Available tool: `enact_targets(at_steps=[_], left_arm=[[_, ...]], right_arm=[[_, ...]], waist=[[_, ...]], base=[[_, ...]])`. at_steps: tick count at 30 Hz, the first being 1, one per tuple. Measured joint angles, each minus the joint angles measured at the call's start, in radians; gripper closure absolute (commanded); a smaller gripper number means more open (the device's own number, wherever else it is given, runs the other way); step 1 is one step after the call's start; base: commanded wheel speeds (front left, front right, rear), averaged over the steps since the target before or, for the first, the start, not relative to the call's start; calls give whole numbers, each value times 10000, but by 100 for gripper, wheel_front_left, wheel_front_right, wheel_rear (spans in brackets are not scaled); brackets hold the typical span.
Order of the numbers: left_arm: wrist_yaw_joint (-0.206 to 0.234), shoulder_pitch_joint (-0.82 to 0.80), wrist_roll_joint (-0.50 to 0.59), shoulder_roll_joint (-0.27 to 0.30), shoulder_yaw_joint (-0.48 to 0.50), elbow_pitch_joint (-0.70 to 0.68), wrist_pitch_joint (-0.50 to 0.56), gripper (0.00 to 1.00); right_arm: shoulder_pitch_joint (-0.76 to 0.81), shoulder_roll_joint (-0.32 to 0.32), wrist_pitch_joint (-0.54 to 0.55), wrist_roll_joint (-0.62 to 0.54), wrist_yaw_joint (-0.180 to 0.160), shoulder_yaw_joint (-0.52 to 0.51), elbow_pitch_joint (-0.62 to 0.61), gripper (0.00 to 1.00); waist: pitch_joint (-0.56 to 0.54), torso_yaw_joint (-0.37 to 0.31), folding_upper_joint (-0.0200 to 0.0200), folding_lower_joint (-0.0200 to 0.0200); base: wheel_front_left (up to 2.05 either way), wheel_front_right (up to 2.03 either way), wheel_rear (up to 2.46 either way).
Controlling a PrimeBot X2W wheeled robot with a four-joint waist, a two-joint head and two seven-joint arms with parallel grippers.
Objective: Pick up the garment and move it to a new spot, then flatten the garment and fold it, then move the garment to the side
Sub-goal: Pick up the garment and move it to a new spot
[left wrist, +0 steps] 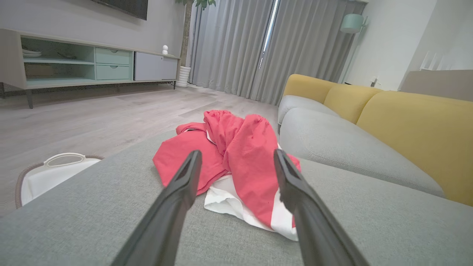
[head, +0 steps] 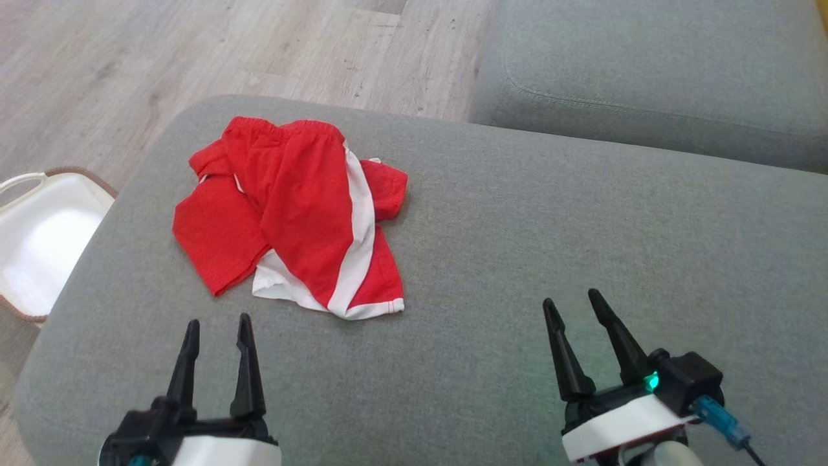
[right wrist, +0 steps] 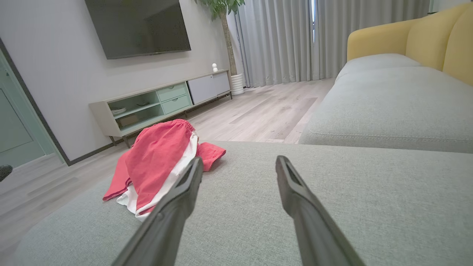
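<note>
The garment (head: pixel 294 213) is a pair of red shorts with white side stripes and white hems, lying crumpled on the left part of a grey sofa cushion (head: pixel 517 259). My left gripper (head: pixel 217 322) hovers open just short of its near hem, nothing between its fingers. My right gripper (head: pixel 570 301) is open too, well to the right of the cloth over bare cushion. Through the left wrist view the garment (left wrist: pixel 236 159) sits straight ahead between the fingers of the left gripper (left wrist: pixel 236 157). From the right wrist view the garment (right wrist: pixel 159 162) lies ahead and left of the right gripper (right wrist: pixel 238 162).
A white basket (head: pixel 39 239) with a brown rim stands on the wooden floor off the cushion's left edge. A second grey seat cushion (head: pixel 647 71) lies beyond, with yellow backrests (left wrist: pixel 414 125). A TV cabinet (right wrist: pixel 162 105) and curtains line the far wall.
</note>
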Motion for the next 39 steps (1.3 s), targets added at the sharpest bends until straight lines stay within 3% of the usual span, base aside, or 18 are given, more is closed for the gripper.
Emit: enact_targets(at_steps=[11,16,21,22,30,35,39], left_arm=[[111,122,146,-4,324,-349,-2,0],[-146,-623,594,199,550,-364,-2,0],[-447,-3030,880,1267,535,545,476,0],[-447,-3030,880,1267,535,545,476,0],[-683,-7092,848,2832,-1030,2895,3553,0],[-709,-8305,52,3507,-2213,4238,4786,0],[-709,-8752,-148,3825,-2374,5254,5281,0]], right_arm=[[-26,0,0,-6,0,178,-4,0],[-100,-2,0,-23,0,-150,-140,0],[-544,-8,0,-161,0,-460,-460,0],[-544,-8,0,-161,0,-460,-460,0],[-1253,-25,-2,-301,0,-805,-840,0],[-1557,-29,-2,-295,0,-796,-997,0],[-1716,-29,-2,-259,0,-794,-1041,0]], waist=[[281,-246,0,0],[696,-550,0,0],[1298,-927,0,1],[1298,-927,0,1],[2463,-1649,0,3],[3051,-2169,-1,4],[3371,-2567,-1,4]], base=[[0,0,0],[0,0,0],[0,0,0],[0,0,0],[0,0,0],[0,0,0],[0,0,0]])
